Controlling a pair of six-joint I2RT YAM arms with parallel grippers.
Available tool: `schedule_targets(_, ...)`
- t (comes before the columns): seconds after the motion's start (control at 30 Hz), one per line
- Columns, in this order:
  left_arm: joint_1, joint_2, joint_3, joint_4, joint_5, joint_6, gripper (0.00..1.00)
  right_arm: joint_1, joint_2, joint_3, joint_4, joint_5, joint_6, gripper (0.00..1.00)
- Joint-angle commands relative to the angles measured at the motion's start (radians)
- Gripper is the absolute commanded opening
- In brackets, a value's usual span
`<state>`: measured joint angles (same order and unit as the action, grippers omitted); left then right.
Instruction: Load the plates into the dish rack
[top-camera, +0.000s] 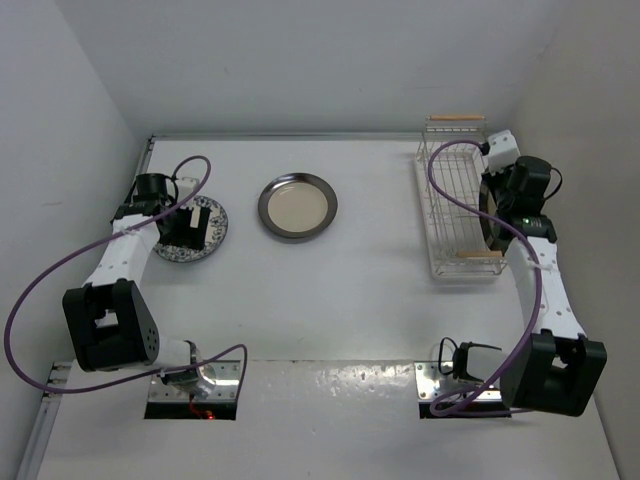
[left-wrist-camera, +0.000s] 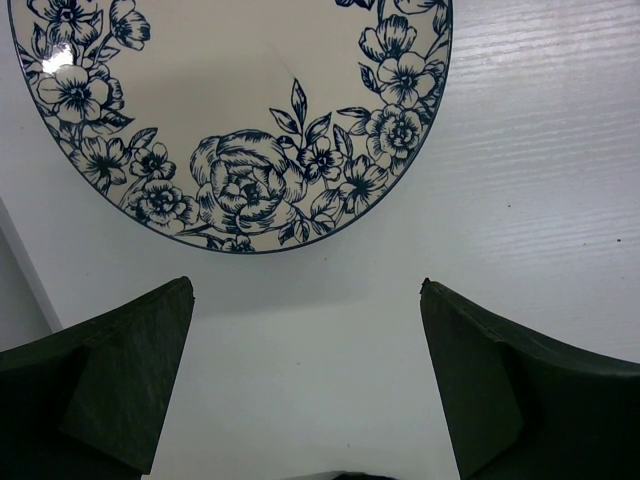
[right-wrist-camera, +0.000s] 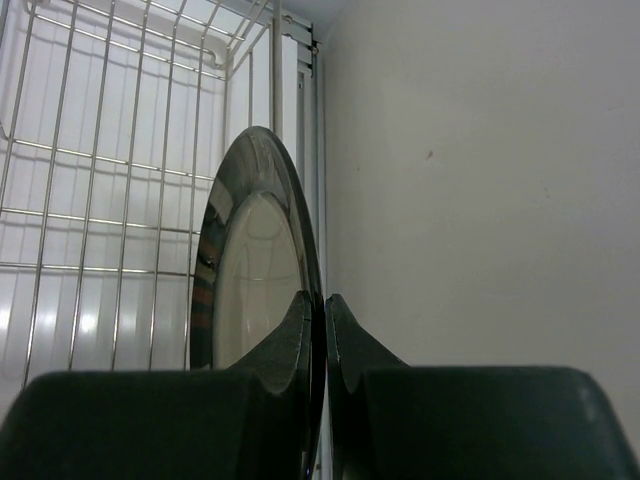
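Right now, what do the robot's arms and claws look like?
The left arm and the right arm are both made of white tubes joined by chunky black blocks. A purple cable loops along each arm. The left gripper and the right gripper each have two dark, wedge-shaped fingers.

The overhead view looks down from behind the arm bases over the whole counter. The left wrist view faces down, very close, past the left end effector onto the floral plate, also seen overhead. The right wrist view looks close along the right end effector at a dark-rimmed plate and the dish rack, both shared with overhead.
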<state>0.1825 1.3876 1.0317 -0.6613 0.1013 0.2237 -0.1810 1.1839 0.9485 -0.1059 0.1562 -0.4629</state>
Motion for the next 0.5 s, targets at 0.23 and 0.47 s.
schedule_targets(0.23, -0.015, 0.008, 0.045, 0.003, 0.012, -0.001, 1.0, -0.006, -0.035, 0.165, 0.153, 0.025, 0.0, 0.0)
schedule_targets(0.47, -0.025, 0.008, 0.054, -0.006, 0.012, 0.008, 1.0, -0.006, -0.047, 0.168, 0.14, 0.012, 0.026, 0.0)
